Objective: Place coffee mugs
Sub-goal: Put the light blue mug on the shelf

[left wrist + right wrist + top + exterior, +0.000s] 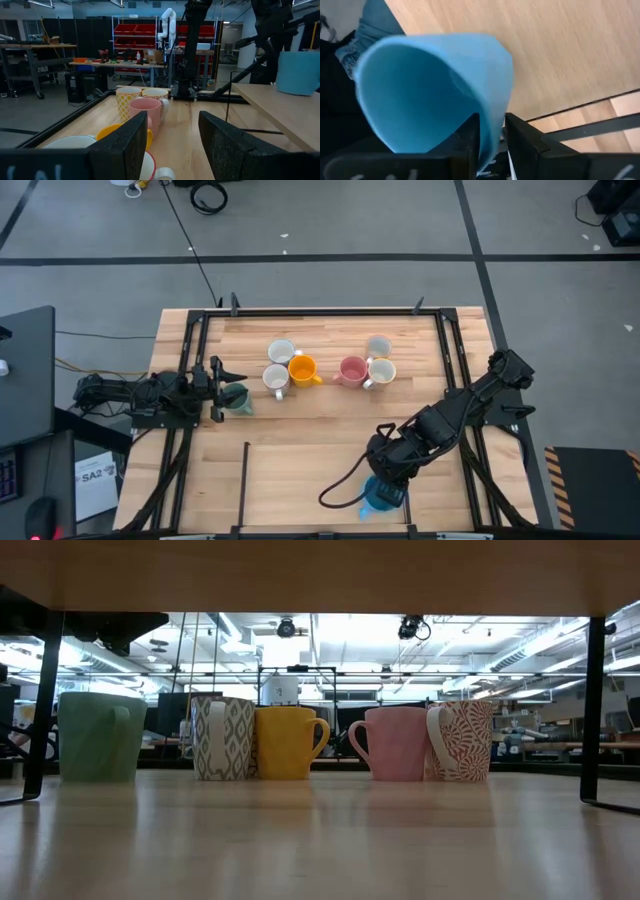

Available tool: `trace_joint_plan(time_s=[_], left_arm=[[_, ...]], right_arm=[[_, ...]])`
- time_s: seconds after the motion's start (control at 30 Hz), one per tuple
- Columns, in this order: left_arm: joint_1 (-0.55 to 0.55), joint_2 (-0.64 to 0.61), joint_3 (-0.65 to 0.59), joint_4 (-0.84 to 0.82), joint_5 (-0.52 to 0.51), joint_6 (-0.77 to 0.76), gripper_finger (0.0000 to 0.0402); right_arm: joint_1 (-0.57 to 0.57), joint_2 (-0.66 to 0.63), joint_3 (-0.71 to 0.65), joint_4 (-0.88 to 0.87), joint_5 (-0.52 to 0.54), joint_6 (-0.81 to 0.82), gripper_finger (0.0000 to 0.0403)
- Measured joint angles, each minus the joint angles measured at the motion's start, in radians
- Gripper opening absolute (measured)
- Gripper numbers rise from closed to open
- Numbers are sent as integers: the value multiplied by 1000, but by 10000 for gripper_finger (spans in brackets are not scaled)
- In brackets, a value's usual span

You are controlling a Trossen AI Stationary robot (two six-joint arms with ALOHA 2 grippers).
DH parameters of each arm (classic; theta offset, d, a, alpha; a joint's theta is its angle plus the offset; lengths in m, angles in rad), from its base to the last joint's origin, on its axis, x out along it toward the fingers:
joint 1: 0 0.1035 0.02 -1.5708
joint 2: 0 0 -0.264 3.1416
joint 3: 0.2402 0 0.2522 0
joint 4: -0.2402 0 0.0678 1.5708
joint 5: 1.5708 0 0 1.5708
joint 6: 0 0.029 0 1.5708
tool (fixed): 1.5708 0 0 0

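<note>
My right gripper [386,480] is opening around the wall of a blue mug [381,493] near the table's near edge, right of middle. My left gripper [216,391] is open at the table's left side. A dark green mug [238,397] stands on its base just right of it, and I cannot see them touching. Two rows of mugs stand on their bases at the far middle: two white ones [280,365], an orange one [303,369], a pink one [351,370] and two pale ones [380,360]. The low view shows the green [100,735], orange [287,742] and pink [395,743] mugs upright. My right gripper is letting go of the blue mug's wall at the rim [494,131], one finger [469,137] inside the mug and one [522,140] outside. The fingers come from above, pointing down into the mug's open mouth. The mug's base is on a raised shelf, clear of the table.
Black frame rails [190,370] run along the table's left, right and far sides. A dark cable [340,485] loops on the wood beside the right gripper. A thin black line [245,480] crosses the near left area. Bare wood lies between the mug rows and the near edge.
</note>
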Motion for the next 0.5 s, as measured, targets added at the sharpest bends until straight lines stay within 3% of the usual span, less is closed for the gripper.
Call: trace_joint_plan(time_s=[0.5], left_arm=[[0, 0, 0, 0, 0, 0, 185]], right_arm=[[-24, 0, 0, -6, -42, -14, 100]])
